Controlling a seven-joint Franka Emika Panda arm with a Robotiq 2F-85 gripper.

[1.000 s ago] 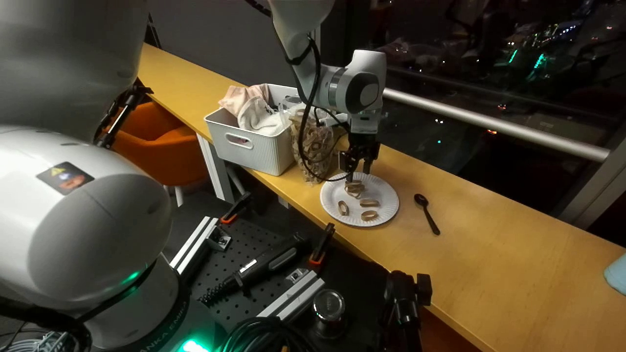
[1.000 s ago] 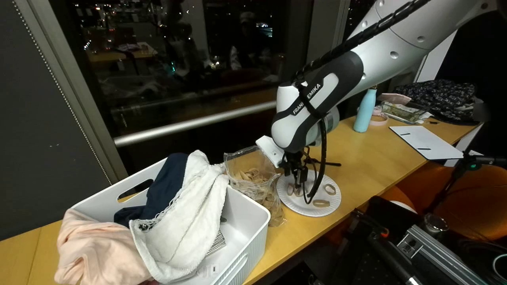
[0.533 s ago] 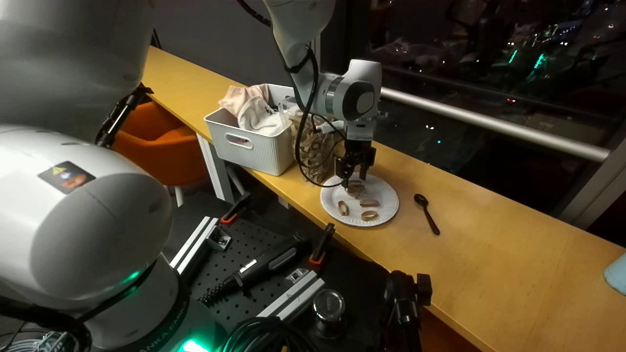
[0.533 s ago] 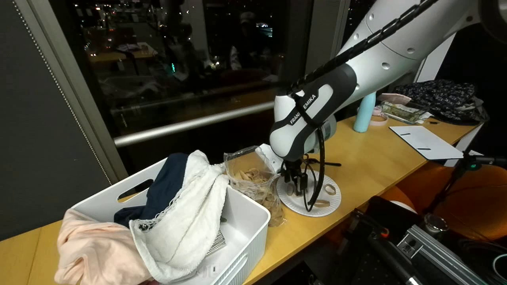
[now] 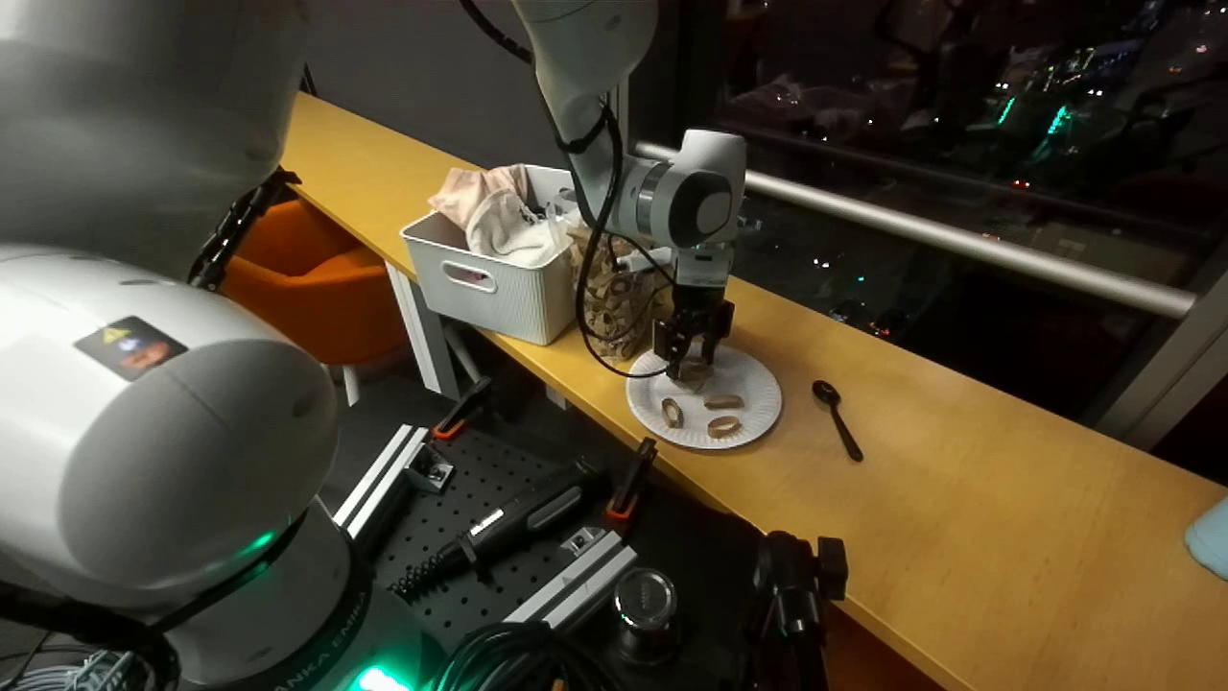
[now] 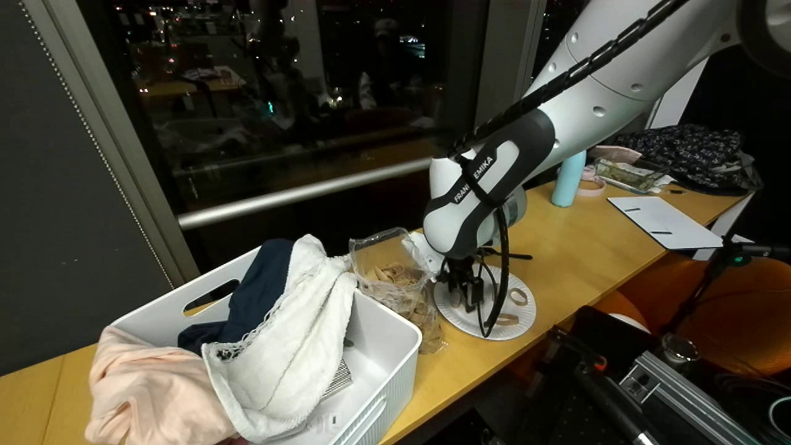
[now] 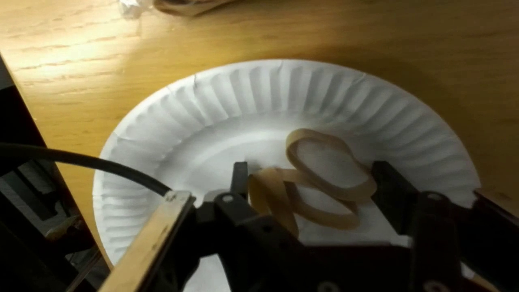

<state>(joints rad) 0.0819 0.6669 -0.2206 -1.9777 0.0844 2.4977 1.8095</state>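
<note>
My gripper (image 7: 310, 174) is open, pointing down low over a white paper plate (image 7: 263, 83). Its fingers stand on both sides of a small pile of tan rubber bands (image 7: 330, 221). In the wrist view the pile's left end lies against the left finger, and its right end meets the right fingertip. In an exterior view the gripper (image 5: 691, 365) is over the far part of the plate (image 5: 758, 415) and partly hides the pile. Several other bands (image 5: 724, 402) lie loose on the near part. The gripper (image 6: 463, 300) and plate (image 6: 525, 321) also show in another exterior view, partly behind a cable.
A clear bag of rubber bands (image 6: 417, 309) stands beside the plate, close to the gripper. A white basket with cloths (image 5: 518, 297) is beyond it. A black spoon (image 5: 838, 419) lies on the table. A blue bottle (image 6: 568, 179) and whiteboard (image 6: 667, 222) are farther along.
The gripper has moved down to the rubber band pile, fingers still apart. The plate has shifted slightly with its bands in the last half second.
</note>
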